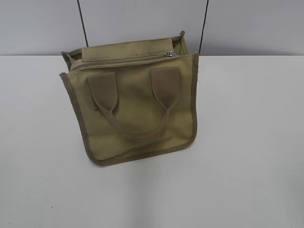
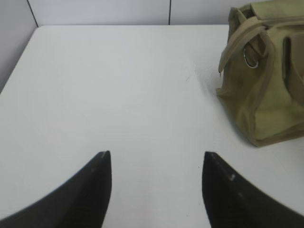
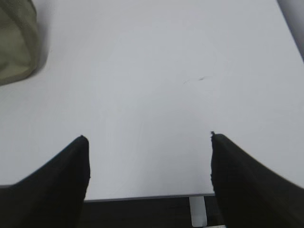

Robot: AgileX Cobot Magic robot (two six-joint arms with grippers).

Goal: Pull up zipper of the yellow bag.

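Observation:
The yellow bag lies in the middle of the white table, its strap handle facing me and its top edge at the far side. The zipper's silver pull tab sits at the right end of the tan zipper line. The bag's side shows at the right of the left wrist view and its corner at the top left of the right wrist view. My left gripper is open and empty over bare table, left of the bag. My right gripper is open and empty near the table's front edge. Neither gripper shows in the exterior view.
The white table spreads wide around the bag. A grey wall with two dark vertical seams stands behind it. The table's front edge shows below my right gripper. A metal ring hangs on the bag's side.

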